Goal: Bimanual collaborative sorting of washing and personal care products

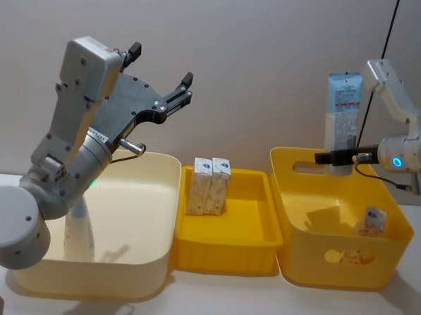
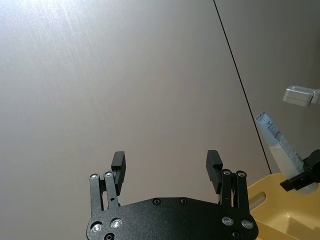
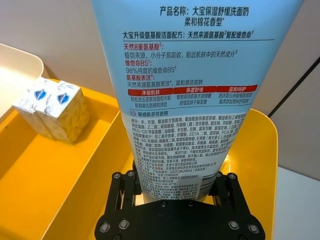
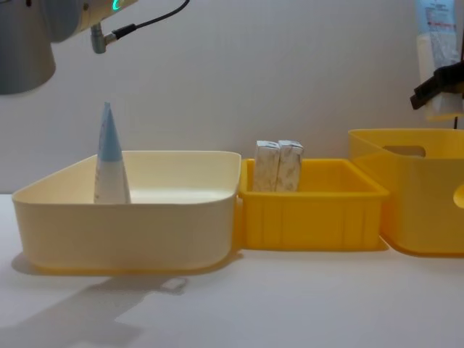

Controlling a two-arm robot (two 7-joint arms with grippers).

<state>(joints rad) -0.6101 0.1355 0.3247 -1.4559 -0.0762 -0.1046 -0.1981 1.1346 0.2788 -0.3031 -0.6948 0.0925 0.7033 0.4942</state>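
Right gripper [image 1: 335, 158] jaws clamp squeeze tube [image 1: 342, 111] above tall yellow bin [image 1: 293, 204] | left gripper [image 1: 161, 79] jaws spread, empty, over cream bin [image 1: 167, 197] | two packs [image 1: 209, 186] upright in middle tray [image 1: 224, 239]

bright, even | soft shadows on table [image 4: 145, 304] (chest view) | sharp

Head view looks down, chest view level; both share the middle yellow bin [image 1: 228, 232]
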